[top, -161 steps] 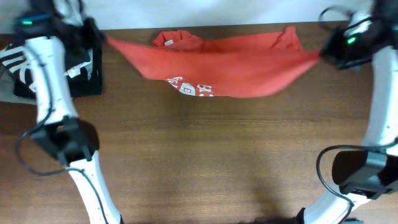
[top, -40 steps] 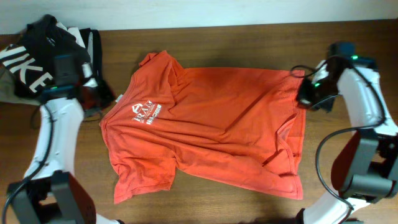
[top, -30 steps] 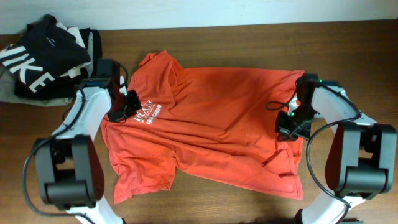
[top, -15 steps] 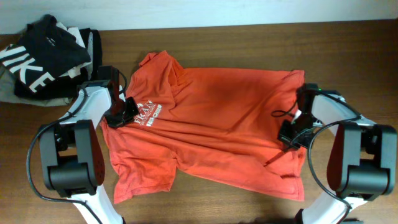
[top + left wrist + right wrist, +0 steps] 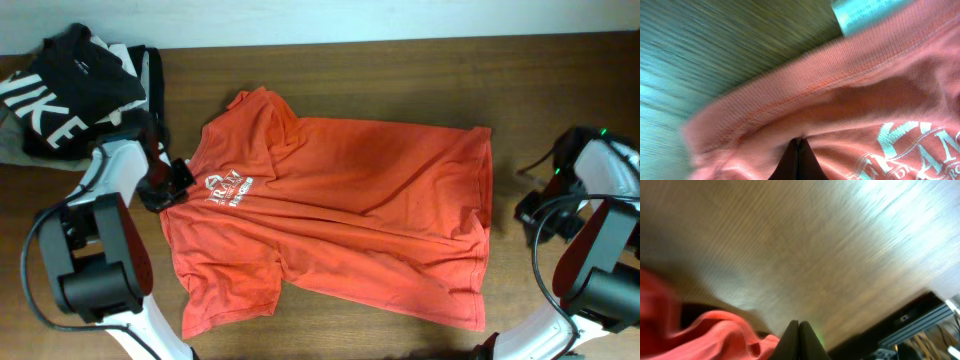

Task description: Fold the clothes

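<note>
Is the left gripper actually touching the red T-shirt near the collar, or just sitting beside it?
Touching. The left wrist view shows the left gripper shut, its tips pinching a pucker of the T-shirt, with no gap between them.

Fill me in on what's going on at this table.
Two robot arms are working on a red-orange short-sleeved cotton T-shirt. It lies spread on the brown wooden table, white chest logo up, not yet folded. The left hand is shut, pinching fabric by the collar. The right hand is shut and empty, over bare wood beside the hem.
</note>
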`<act>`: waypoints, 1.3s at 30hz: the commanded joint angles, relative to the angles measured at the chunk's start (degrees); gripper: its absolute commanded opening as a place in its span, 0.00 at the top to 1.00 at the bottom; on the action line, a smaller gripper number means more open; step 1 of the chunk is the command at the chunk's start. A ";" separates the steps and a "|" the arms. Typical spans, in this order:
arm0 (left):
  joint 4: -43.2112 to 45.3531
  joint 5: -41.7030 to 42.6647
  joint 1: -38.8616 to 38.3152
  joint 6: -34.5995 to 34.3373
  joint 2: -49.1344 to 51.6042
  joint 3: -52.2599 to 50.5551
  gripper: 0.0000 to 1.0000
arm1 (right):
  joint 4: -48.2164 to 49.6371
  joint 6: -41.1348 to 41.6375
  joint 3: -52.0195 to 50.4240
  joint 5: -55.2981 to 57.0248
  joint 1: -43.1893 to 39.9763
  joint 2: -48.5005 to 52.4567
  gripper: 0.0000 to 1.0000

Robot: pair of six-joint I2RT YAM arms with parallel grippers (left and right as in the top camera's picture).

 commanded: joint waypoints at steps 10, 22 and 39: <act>11.82 7.17 -10.60 2.03 -12.94 2.86 0.99 | 3.96 -7.82 11.26 -18.29 11.37 -0.31 0.33; 29.09 4.15 -13.03 6.47 4.22 2.86 0.99 | 25.53 -7.82 10.08 -12.20 24.02 -0.22 0.96; 36.00 -0.59 -13.05 14.91 8.33 2.84 0.99 | 34.75 -9.35 10.08 -0.70 22.01 13.84 0.96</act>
